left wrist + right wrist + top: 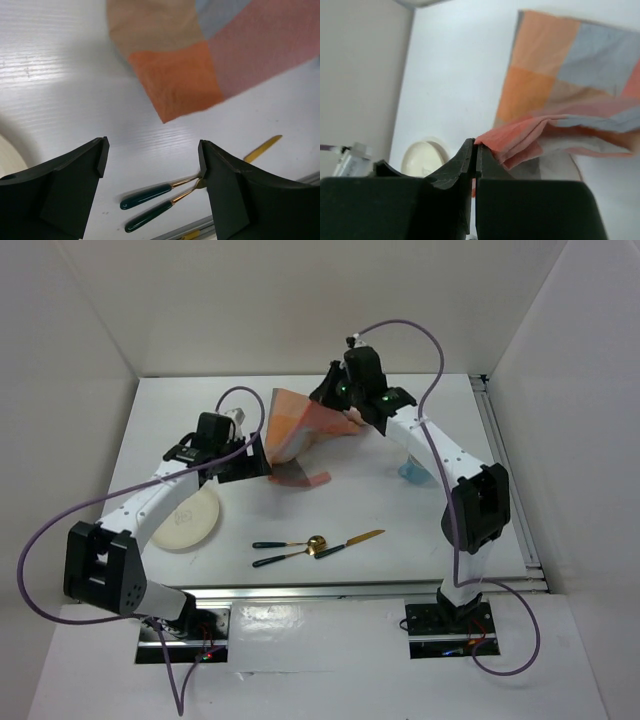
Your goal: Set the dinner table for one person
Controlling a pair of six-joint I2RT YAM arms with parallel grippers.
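The white dinner table (400, 510) carries everything. My right gripper (347, 412) is shut on a corner of the orange-blue-brown checked cloth (295, 430) and holds it lifted at the back centre, with the rest draping down to the table. In the right wrist view the gripper (477, 146) pinches the folded cloth edge (560, 100). My left gripper (252, 458) is open and empty beside the cloth's left edge. In its wrist view the gripper (152, 150) hangs above the table, and the cloth's corner (185, 75) lies just beyond it.
A cream plate (187, 518) lies front left. Two green-handled utensils (285, 546) and a gold-bladed knife (350, 543) lie front centre; the utensils also show in the left wrist view (147, 197). A light blue object (412, 472) sits partly hidden under the right arm.
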